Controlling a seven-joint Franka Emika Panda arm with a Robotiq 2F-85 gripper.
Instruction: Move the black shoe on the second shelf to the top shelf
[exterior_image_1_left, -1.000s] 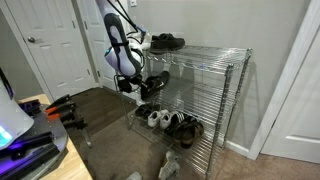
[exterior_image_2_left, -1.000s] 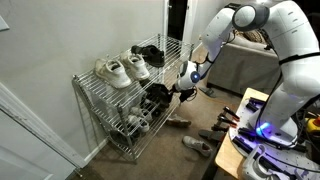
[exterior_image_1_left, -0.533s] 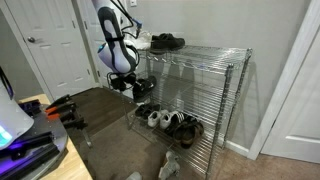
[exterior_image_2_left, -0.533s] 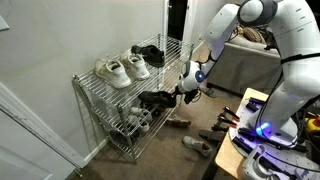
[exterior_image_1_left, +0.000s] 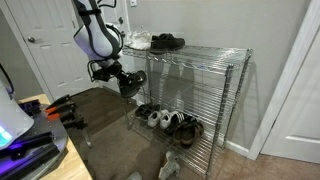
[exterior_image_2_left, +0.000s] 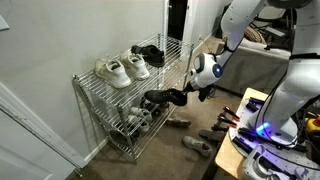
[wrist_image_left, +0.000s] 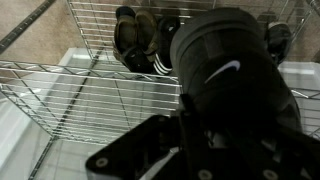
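My gripper (exterior_image_1_left: 112, 72) is shut on the black shoe (exterior_image_1_left: 129, 81), a bulky black lace-up. It holds the shoe in the air just outside the rack's front, level with the second shelf (exterior_image_1_left: 190, 88). In an exterior view the shoe (exterior_image_2_left: 163, 97) hangs beside the second shelf (exterior_image_2_left: 122, 108), held by the gripper (exterior_image_2_left: 188, 93). In the wrist view the shoe (wrist_image_left: 232, 70) fills the right side above the gripper (wrist_image_left: 190, 135). The top shelf (exterior_image_1_left: 205, 50) (exterior_image_2_left: 92, 84) holds white sneakers (exterior_image_2_left: 118, 69) and a lower-cut black shoe (exterior_image_2_left: 150, 53).
The lowest tier holds several shoes (exterior_image_1_left: 168, 120). Loose shoes (exterior_image_2_left: 197, 143) lie on the carpet in front of the rack. A white door (exterior_image_1_left: 55, 45) stands behind the arm. A desk with gear (exterior_image_1_left: 30, 130) is at the near side.
The arm has drawn back from the rack, pulling the black shoe off the second shelf and out into the open air in front of it.
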